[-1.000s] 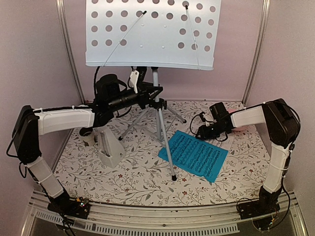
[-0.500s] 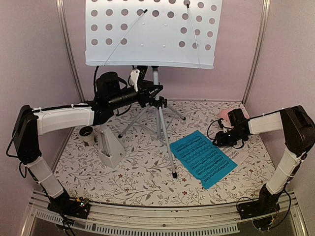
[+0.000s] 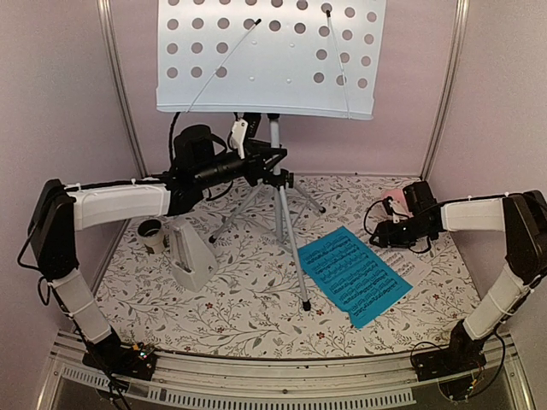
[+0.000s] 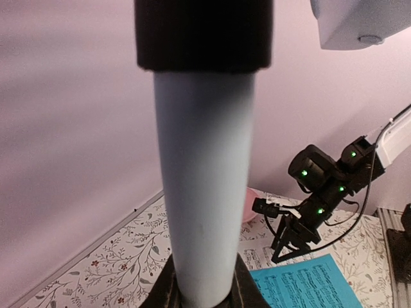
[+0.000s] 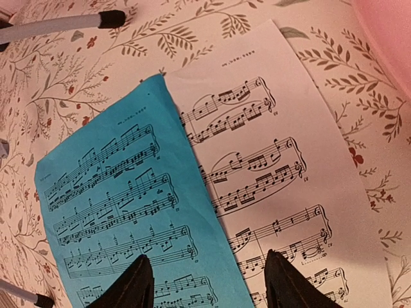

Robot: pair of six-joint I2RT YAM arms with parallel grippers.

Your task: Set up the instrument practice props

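Note:
The pale grey-blue perforated music stand point(image 3: 269, 60) stands on its silver tripod point(image 3: 291, 243) at the back centre. My left gripper point(image 3: 272, 159) is shut on the stand's pole point(image 4: 205, 192), just under the black collar. The bright blue music sheet point(image 3: 355, 275) lies flat on the table and overlaps the white music sheet point(image 5: 276, 167). My right gripper point(image 5: 209, 282) hovers open just above the edge where the two sheets overlap, one finger over each sheet. The white pyramid-shaped metronome point(image 3: 190, 254) stands at the left.
A pink plate point(image 3: 395, 199) lies at the back right, close behind my right gripper point(image 3: 386, 235). A dark cup point(image 3: 151, 232) stands behind the metronome. Tripod legs point(image 5: 58, 24) spread across the table's middle. Pink walls close in the sides and back.
My right arm swung right and back, and the blue sheet slid right with it. The right jaws have now opened wider. The stand's desk shifted slightly right; the left grip is unchanged.

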